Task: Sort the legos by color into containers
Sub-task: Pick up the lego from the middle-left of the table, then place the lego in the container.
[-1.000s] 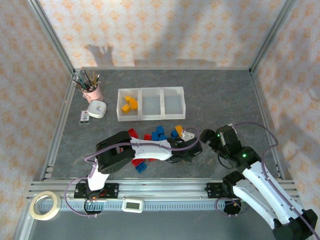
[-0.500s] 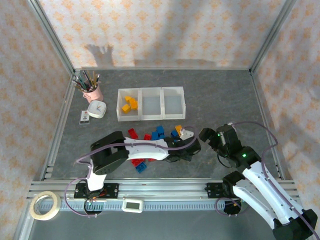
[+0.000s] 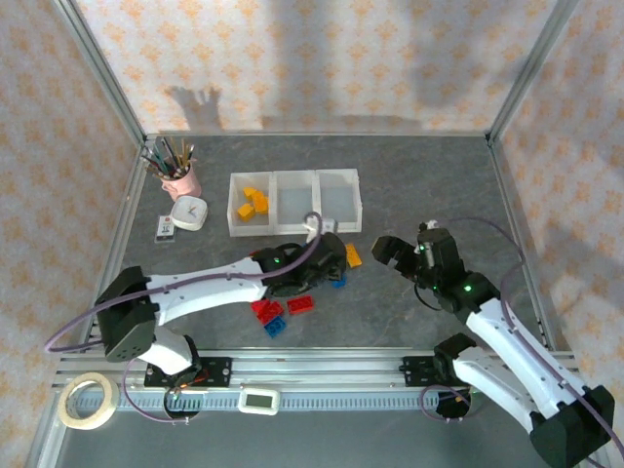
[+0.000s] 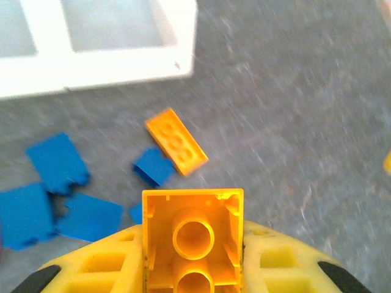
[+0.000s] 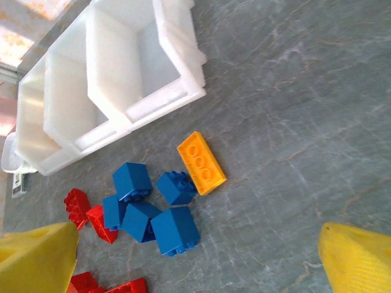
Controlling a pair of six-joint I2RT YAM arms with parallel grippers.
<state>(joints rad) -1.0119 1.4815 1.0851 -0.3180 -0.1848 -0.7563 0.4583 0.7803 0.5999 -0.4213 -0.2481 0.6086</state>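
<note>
Yellow-orange plastic fills the left wrist view: we see a held brick (image 4: 183,207) pinched in the left gripper (image 4: 193,250). Its hollow underside faces the camera, and a yellow finger (image 4: 98,262) presses against each side. From above, that gripper hangs just in front of the row of bins (image 3: 292,231), on the near side of the right-hand compartment.

The right gripper (image 3: 388,248) stands wide apart with nothing between its fingers (image 5: 36,262). It sits to the right of the bins and a little nearer the arm bases.

We count three joined white compartments in the row. The left one holds a few yellow bricks (image 3: 252,203); the middle and right ones look bare.

On the grey table in front of the bins the loose pieces lie close together. A flat orange plate (image 5: 201,162) lies nearest the right compartment. Just beside it is a cluster of blue bricks (image 5: 153,210). Some red bricks (image 3: 268,310) lie farther from the bins, toward the left arm. A pink cup of pens (image 3: 180,181) stands to the left of the bins.
</note>
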